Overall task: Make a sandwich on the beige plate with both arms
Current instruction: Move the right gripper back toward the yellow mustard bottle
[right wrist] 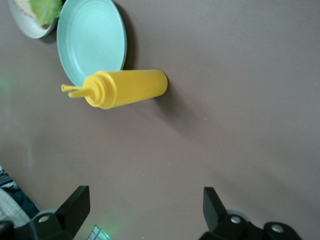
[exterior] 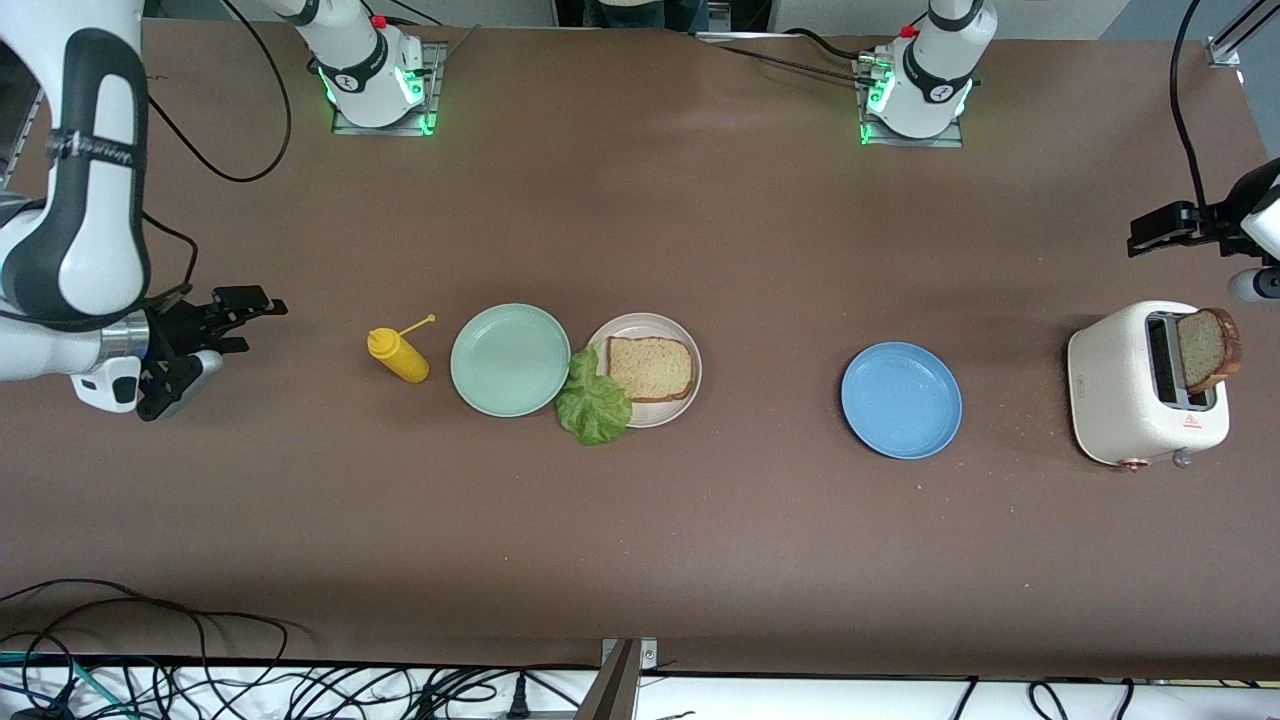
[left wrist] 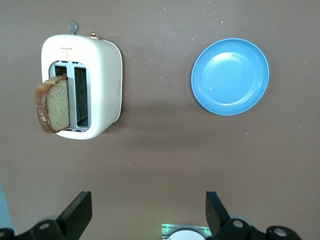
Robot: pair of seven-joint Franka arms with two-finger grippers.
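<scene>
Lettuce (exterior: 594,402) overlaps the beige plate (exterior: 686,393) holding bread (exterior: 650,368); green plate (exterior: 510,359) and bottle (exterior: 398,355) adjoin. Left end effector (left wrist: 148,215) and right end effector (right wrist: 145,210) hover wide open, empty.

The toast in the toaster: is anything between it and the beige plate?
Yes. The blue plate lies on the table between the toaster, holding the bread slice, and the beige plate.

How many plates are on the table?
3. The mint-green plate sits beside the yellow bottle. The beige plate is near it and holds a bread slice. The blue plate lies toward the toaster. None seem hidden.
</scene>
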